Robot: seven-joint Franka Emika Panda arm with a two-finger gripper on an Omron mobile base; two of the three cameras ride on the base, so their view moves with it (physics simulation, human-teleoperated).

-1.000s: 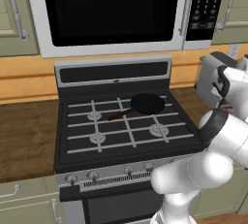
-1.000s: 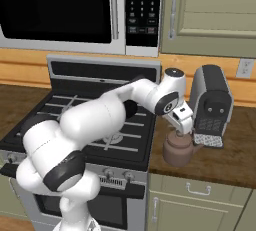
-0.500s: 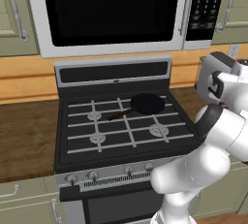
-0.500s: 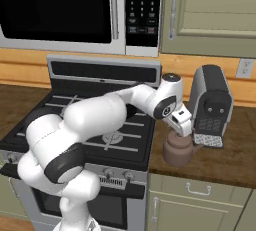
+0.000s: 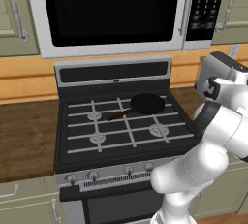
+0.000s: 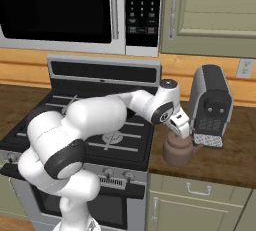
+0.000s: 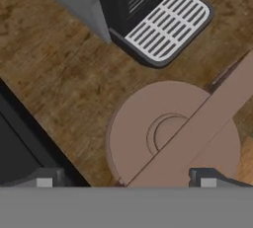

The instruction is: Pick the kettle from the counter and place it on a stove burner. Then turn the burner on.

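A black stove (image 5: 121, 121) carries a frying pan (image 5: 145, 104). Right of it, on the wooden counter (image 6: 225, 157), a coffee machine (image 6: 212, 102) stands beside the brown kettle (image 6: 179, 150). The gripper (image 6: 180, 126) hovers just above its handle, jaws wide apart.

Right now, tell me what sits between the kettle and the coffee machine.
Nothing: in the hand view, bare wood counter separates the kettle from the coffee machine's drip tray.
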